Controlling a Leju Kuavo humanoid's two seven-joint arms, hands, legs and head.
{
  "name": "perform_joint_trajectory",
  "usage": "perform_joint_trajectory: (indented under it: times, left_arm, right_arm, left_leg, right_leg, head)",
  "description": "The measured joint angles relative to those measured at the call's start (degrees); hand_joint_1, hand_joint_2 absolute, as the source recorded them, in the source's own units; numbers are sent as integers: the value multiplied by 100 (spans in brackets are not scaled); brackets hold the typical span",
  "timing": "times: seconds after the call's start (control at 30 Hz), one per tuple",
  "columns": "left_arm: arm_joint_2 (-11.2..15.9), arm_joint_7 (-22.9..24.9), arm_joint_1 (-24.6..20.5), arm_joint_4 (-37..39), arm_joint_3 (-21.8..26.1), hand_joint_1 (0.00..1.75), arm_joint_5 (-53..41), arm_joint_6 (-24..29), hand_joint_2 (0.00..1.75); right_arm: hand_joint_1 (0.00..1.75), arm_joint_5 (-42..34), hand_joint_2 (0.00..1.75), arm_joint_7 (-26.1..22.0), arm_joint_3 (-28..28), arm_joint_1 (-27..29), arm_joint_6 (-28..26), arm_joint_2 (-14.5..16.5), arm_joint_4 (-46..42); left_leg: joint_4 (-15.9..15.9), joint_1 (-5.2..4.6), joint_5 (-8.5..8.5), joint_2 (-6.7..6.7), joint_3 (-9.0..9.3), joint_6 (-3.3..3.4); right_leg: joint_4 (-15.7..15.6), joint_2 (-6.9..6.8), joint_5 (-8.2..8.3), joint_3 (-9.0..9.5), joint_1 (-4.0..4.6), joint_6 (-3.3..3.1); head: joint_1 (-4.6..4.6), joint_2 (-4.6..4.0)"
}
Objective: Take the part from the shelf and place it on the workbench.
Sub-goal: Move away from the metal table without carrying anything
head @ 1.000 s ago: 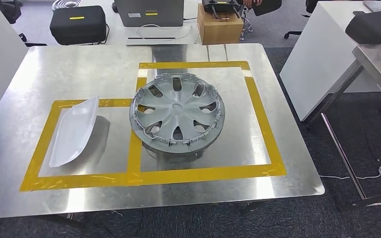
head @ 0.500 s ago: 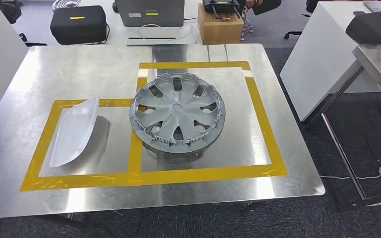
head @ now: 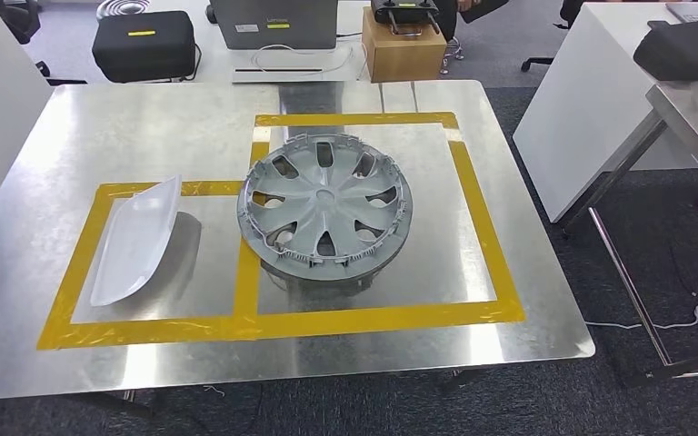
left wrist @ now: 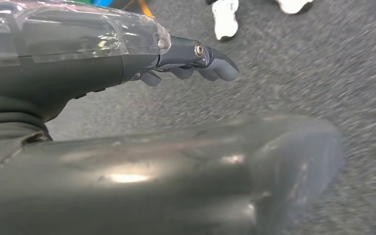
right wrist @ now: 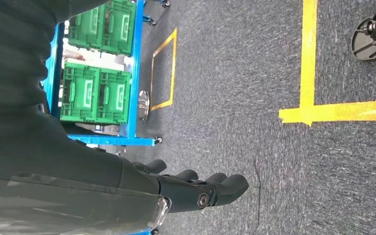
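The left robot hand point(left wrist: 186, 58) is hanging over grey carpet in its wrist view, its dark fingers point(left wrist: 215, 66) stretching out nearly straight and holding nothing, with the thick grey thumb point(left wrist: 254, 171) lying apart across the lower half of that picture. White shoes point(left wrist: 225, 17) of a person are showing at the top edge of the same picture. The right robot hand point(right wrist: 191, 188) is likewise holding nothing, its fingers point(right wrist: 227, 186) reaching out side by side over dark carpet in the lower middle of its wrist view. Beyond it, yellow floor tape point(right wrist: 308, 98) is running across the upper right of the picture, and green crates point(right wrist: 95, 95) are sitting in a blue rack point(right wrist: 137, 73) at the upper left.

In the head view, the silver hubcap point(head: 324, 204) is resting at the centre of the frame on the steel worktop point(head: 509, 309), inside the larger rectangle of yellow tape point(head: 482, 218). It is sitting face down, apparently on top of another part, though the lower piece is mostly hidden. Just left of it, a pale elongated plastic cover point(head: 136, 238) is lying inside the smaller taped rectangle, near the hubcap but apart from it.

At the top of the frame, a black case point(head: 143, 44), a cardboard box point(head: 402, 53) and a grey device point(head: 274, 23) are standing beyond the worktop. A white table point(head: 591, 109) is occupying the upper right.
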Motion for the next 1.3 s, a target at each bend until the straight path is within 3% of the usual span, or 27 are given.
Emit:
perform_joint_trajectory:
  times: [0.87, 1.0, 1.13, 1.2, 1.27, 1.3]
  left_arm:
    - [-92, 0, -57, 395, -395, 0, 64, 2, 0]
    - [-92, 0, -59, 413, -395, 0, 64, 2, 0]
    - [-93, -10, -60, 419, -397, 0, 40, -51, 0]
    - [-349, -253, -62, 534, -635, 0, -250, -1207, 0]
    - [-842, -550, -83, 743, -1026, 0, -540, -2848, 0]
    - [-1071, -606, -97, 837, -1176, 0, -560, -3249, 0]
  right_arm:
    - [0, 0, 175, 0, 0, -3, 1, -44, 0]
    - [0, 0, 0, 0, 0, -3, 0, -44, 0]
    - [0, 0, 0, -14, 0, -3, 3, -44, 0]
    - [0, 0, 0, -210, 43, 2, 9, -17, 1]
    - [0, 0, 0, -405, 98, -9, 5, 16, 2]
    - [0, 0, 0, -416, 113, -22, -1, 28, 2]
  left_leg:
    - [0, 1, 0, -4, 0, 0]
    - [0, 2, 0, -4, 0, 0]
    - [0, 1, 0, -4, 0, 0]
    - [-1, -20, 6, -15, 1, 9]
    - [-6, -48, 15, -31, 2, 24]
    - [-9, -51, 16, -30, 2, 28]
  right_leg:
    - [1, -1, 0, 1, 2, 0]
    - [1, -1, 0, 1, 2, 0]
    - [1, -1, 0, 1, 2, 0]
    - [-1, -9, -2, 1, -20, 23]
    - [2, -22, -6, 3, -51, 52]
    - [2, -22, -6, 4, -56, 58]
  head:
    - [0, 0]
    - [0, 0]
    - [1, 0]
    - [3, 0]
    - [-3, 0]
    - [-3, 0]
